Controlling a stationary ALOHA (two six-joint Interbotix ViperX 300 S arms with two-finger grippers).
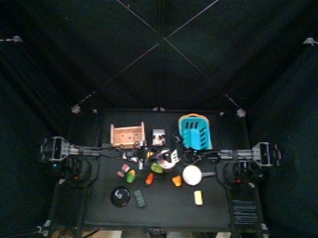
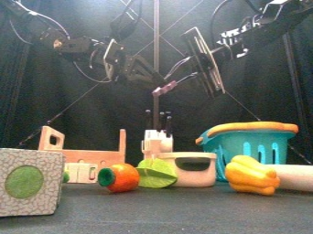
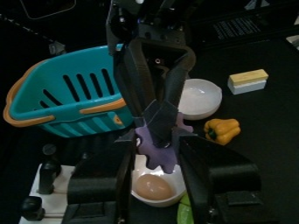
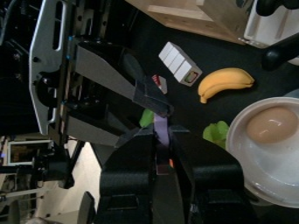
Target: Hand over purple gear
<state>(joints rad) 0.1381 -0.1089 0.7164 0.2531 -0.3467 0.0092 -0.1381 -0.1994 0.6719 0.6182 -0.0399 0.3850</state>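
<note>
The purple gear (image 2: 164,90) hangs in the air above the middle of the table, between the two arms. In the left wrist view the purple gear (image 3: 158,147) sits between my left gripper (image 3: 160,162), whose wide-set jaws flank its lower part. The right gripper (image 3: 158,121) comes at it from the far side, jaws narrowed onto its upper edge. The right wrist view shows the purple gear (image 4: 163,133) between my right gripper (image 4: 162,131), with the left arm's fingers (image 4: 142,87) reaching in from beyond. From above, both arms meet near the table's centre (image 1: 168,142).
Below the arms stand a teal basket (image 2: 251,146), a white bowl (image 2: 193,167), a yellow pepper (image 2: 251,175), a carrot (image 2: 119,178), a wooden frame (image 2: 86,151) and a cube with a green disc (image 2: 27,183). A banana (image 4: 225,83) lies on the table.
</note>
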